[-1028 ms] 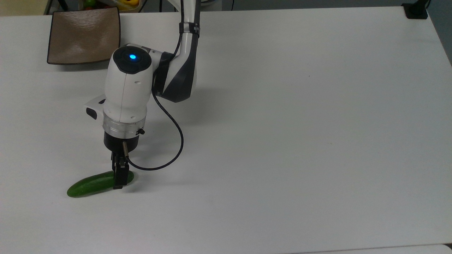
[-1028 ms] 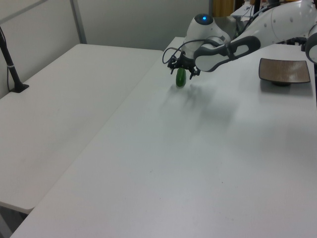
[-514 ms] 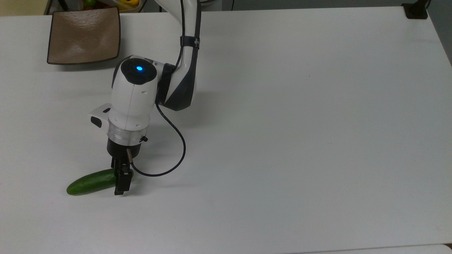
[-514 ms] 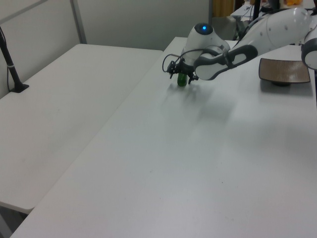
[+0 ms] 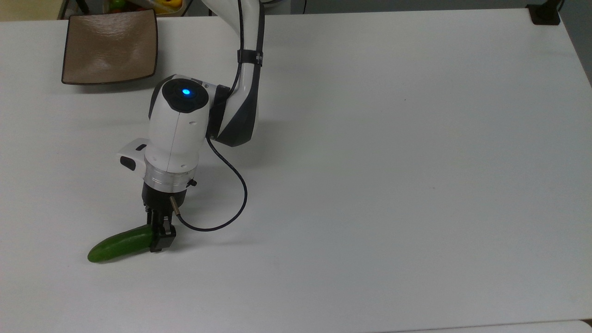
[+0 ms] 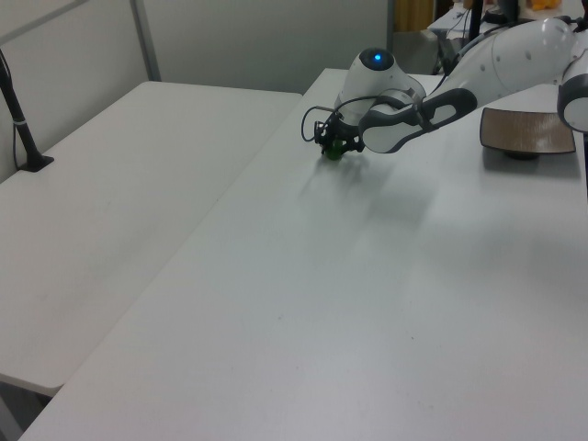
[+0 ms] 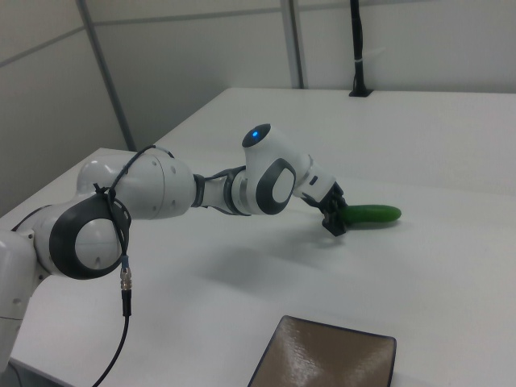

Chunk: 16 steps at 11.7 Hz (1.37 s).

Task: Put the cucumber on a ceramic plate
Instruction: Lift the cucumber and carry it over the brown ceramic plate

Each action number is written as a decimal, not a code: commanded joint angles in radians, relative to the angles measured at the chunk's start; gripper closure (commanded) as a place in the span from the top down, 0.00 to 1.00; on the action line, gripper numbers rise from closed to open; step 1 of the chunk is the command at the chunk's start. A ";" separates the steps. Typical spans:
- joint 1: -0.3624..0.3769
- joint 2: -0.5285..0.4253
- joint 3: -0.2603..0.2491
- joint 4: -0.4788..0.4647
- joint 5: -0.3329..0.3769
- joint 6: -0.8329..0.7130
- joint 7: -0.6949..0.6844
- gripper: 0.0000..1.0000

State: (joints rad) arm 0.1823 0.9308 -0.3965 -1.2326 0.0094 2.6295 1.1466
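My tool [image 5: 159, 237] grips one end of the cucumber [image 5: 119, 244], which lies on the white desk [image 5: 370, 162], well apart from the plate [image 5: 109, 46] at a corner.

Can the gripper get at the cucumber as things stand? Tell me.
Probably yes. The gripper is already down at one end of the cucumber, fingers straddling it on the table, with nothing else near.

Even, bright overhead light, soft faint shadows on the white table [image 5: 393, 162], mild glare, no blur.
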 commanded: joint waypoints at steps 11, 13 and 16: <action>-0.176 -0.669 0.238 -0.537 0.007 -0.327 -0.647 0.15; -0.193 -0.823 0.238 -0.701 0.011 -0.336 -0.750 0.15; -0.253 -0.923 0.229 -0.760 0.011 -0.685 -1.011 0.15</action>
State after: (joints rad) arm -0.0184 0.1163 -0.1774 -1.9060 0.0108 2.1487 0.3187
